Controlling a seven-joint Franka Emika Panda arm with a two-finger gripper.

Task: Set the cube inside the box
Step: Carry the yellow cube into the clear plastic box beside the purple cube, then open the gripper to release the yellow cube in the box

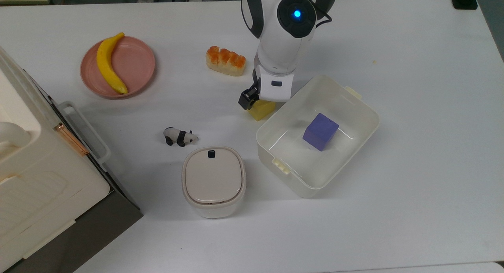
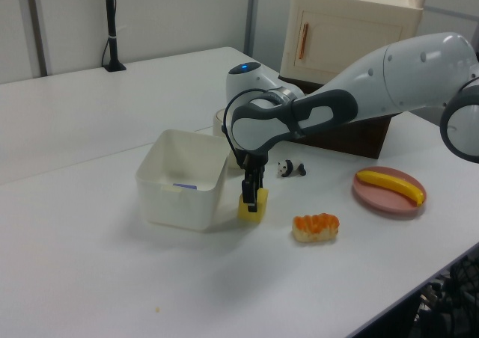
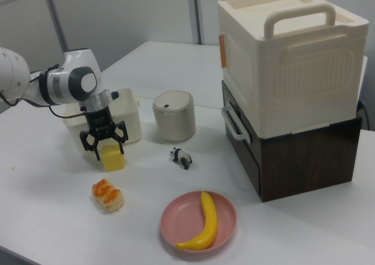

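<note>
The yellow cube (image 1: 260, 110) (image 2: 251, 211) (image 3: 113, 159) rests on the white table, just off the top view's left corner of the box (image 1: 356, 95) (image 2: 183, 175) (image 3: 132, 124). My gripper (image 1: 262, 103) (image 2: 252, 194) (image 3: 104, 143) hangs directly over the cube, open. Its black fingers (image 3: 85, 142) spread to either side of the cube's top in the right view. The white hand hides most of the cube in the top view. A purple cube (image 1: 320, 131) sits inside the box.
A beige-lidded container (image 1: 214, 181), a toy panda (image 1: 180, 136), a bread piece (image 1: 225, 60) and a banana (image 1: 108, 64) on a pink plate (image 1: 138, 64) lie around. A big cream case (image 1: 35, 174) stands at the top view's left edge.
</note>
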